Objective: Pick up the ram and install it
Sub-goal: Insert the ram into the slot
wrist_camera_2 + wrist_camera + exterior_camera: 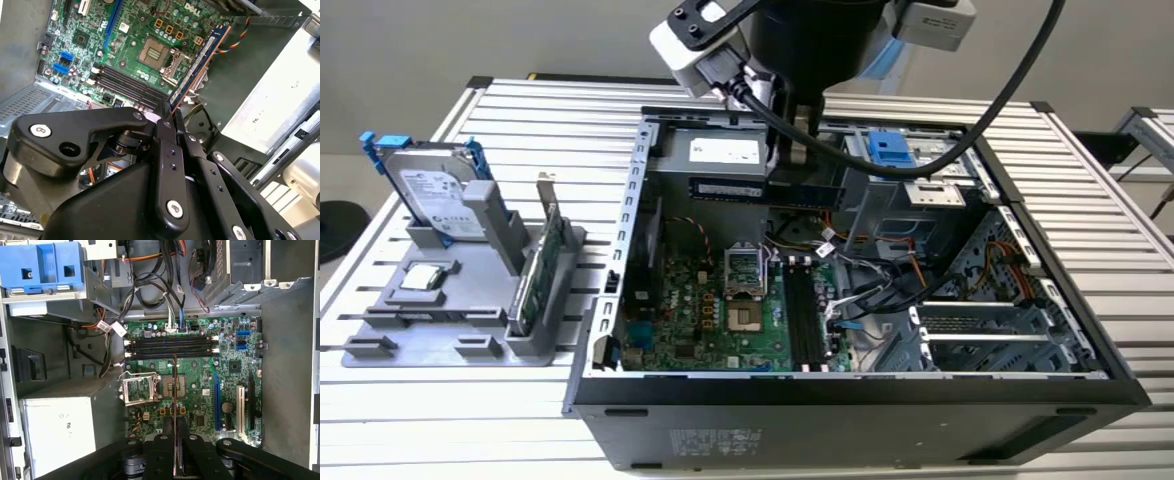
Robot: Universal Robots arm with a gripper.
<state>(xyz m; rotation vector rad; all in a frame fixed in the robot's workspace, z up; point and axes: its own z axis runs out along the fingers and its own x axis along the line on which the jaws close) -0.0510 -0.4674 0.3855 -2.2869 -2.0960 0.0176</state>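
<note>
Slatted aluminium worktop (pixel 1107 200), with the open black steel computer case (pixel 854 425) lying on its side across the middle and right of the exterior view. At the exterior view's left, a grey plastic fixture (pixel 400 320) carries the silver boxy hard drive with blue rails (pixel 434 190) and the green card with a metal bracket (pixel 540 265). Neither is my part.

My black two-finger tool (pixel 787 160) hangs in the upper centre of the exterior view, over the back of the case. It is pinched onto the long, thin, dark blue-green circuit-board ram (pixel 761 190). Both wrist views show the fingers (pixel 167 150) clamped on the flat faces of the ram (pixel 200 62), with the green motherboard (pixel 200 370) beyond it.

Step, as I read it: pick is done, carry-over is in hand, install not begun. The ram is in the air above the board, over the area of the bare metal processor socket (pixel 137 390). It is apart from the row of long black memory slots (pixel 172 347), which sit unfilled.

The ram's length looks roughly crosswise to the slots in the first wrist view. So I judge seating calls for a wrist turn to bring it parallel, notch lined up, then a straight, square push. Cannot tell whether the slot latches are open. The loose black cables (pixel 150 290) beside the slots look like a snag risk.
</note>
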